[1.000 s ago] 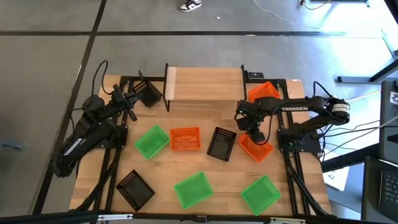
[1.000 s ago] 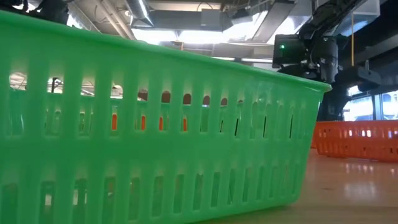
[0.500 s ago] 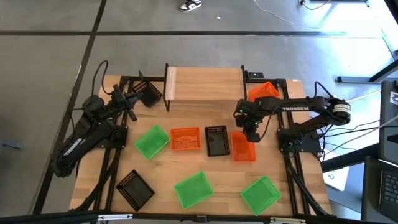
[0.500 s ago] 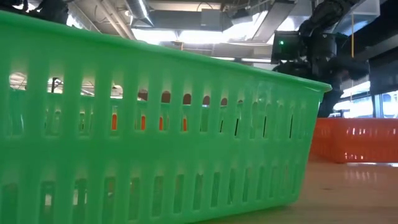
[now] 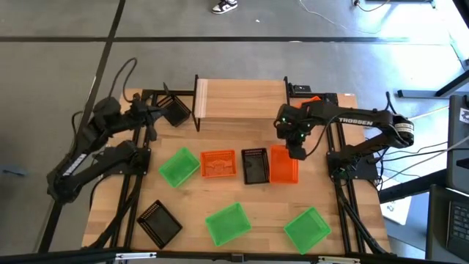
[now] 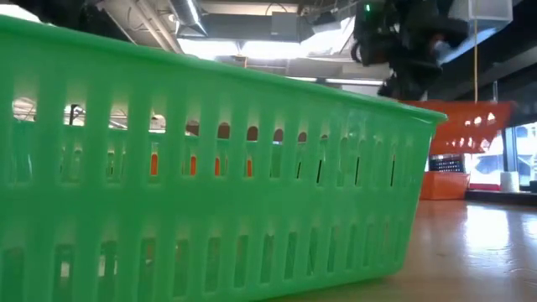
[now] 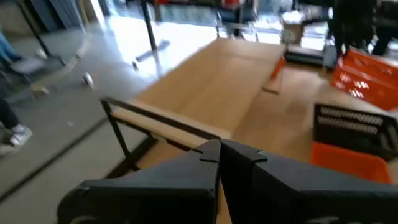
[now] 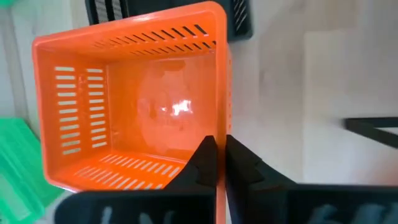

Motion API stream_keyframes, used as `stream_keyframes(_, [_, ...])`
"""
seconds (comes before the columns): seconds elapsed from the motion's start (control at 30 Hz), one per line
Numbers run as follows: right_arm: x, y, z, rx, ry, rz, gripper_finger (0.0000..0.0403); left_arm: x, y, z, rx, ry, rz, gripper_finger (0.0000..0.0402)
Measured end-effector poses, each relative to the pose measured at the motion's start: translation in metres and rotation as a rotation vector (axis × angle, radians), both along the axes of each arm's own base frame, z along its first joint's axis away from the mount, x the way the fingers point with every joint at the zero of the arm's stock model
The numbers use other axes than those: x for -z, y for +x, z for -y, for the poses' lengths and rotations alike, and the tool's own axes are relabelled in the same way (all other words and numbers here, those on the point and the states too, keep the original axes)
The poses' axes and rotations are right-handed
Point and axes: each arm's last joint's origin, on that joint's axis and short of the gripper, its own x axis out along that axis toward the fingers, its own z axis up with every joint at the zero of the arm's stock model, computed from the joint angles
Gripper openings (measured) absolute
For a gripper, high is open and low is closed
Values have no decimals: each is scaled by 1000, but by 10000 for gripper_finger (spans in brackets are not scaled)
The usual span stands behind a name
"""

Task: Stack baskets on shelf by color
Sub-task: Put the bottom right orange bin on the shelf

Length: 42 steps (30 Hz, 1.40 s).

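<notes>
My right gripper (image 5: pixel 294 152) (image 8: pixel 217 155) is shut on an orange basket (image 5: pixel 284 166) (image 6: pixel 460 124), which hangs in the air beside a black basket (image 5: pixel 255 165). The shelf (image 5: pixel 242 98) stands at the far edge with nothing on it. On the table rest a second orange basket (image 5: pixel 218 163), a third (image 5: pixel 312 104) behind the right arm, three green baskets (image 5: pixel 179 166) (image 5: pixel 228 223) (image 5: pixel 307 229) and two more black ones (image 5: pixel 160 222) (image 5: pixel 176 111). My left gripper (image 5: pixel 152 117) (image 7: pixel 219 151) is shut on nothing, near the far-left black basket. My right gripper grips the orange basket's side wall at its rim (image 8: pixel 219 127), near a corner, with one finger inside the basket and one outside. The fingers come from above, pointing down. The basket hangs below them, lifted clear of the table and slightly tilted, its open top up.
A green basket (image 6: pixel 210 168) stands right in front of the low camera and fills most of that view. The right arm's base (image 5: pixel 352 163) sits at the table's right edge, the left arm's base (image 5: pixel 121 158) at the left edge.
My right gripper has taken hold of the orange basket, dragged it toward the table's left until it stood beside the black basket, turning it square to that one. It then lifted the basket clear of the table. The left arm has raised its elbow.
</notes>
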Motion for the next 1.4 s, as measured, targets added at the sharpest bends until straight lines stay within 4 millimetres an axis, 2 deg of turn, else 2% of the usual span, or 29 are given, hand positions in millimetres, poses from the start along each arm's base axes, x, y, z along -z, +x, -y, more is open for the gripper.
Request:
stream_keyframes(0.2, [-51, 5, 6, 81, -103, 80, 1, -12, 14, -10, 43, -118, -109, 0])
stream_keyframes(0.37, [-92, 3, 20, 159, -265, 174, 0, -21, 25, -15, 90, -132, -135, 0])
stream_keyframes(0.5, [-119, 0, 42, 259, -402, 241, 0, -27, 32, -15, 133, -120, -147, 0])
stream_keyframes(0.67, [-140, 5, 78, 218, -520, 271, 0, -32, 37, -13, 174, -106, -155, 0])
stream_keyframes(0.77, [-142, 10, 105, 152, -552, 248, 0, -32, 37, -12, 187, -107, -156, 0])
stream_keyframes(0.9, [-144, 17, 138, 52, -495, 302, 0, -32, 38, -10, 197, -109, -155, 0])
stream_keyframes(1.03, [-138, 19, 163, -1, -461, 225, 0, -32, 39, -9, 212, -109, -155, 0])
stream_keyframes(1.23, [-122, 23, 188, -35, -404, 128, 0, -32, 40, -7, 229, -108, -156, 0])
stream_keyframes(1.4, [-105, 30, 195, -75, -353, 97, 0, -32, 41, -6, 239, -108, -156, 0])
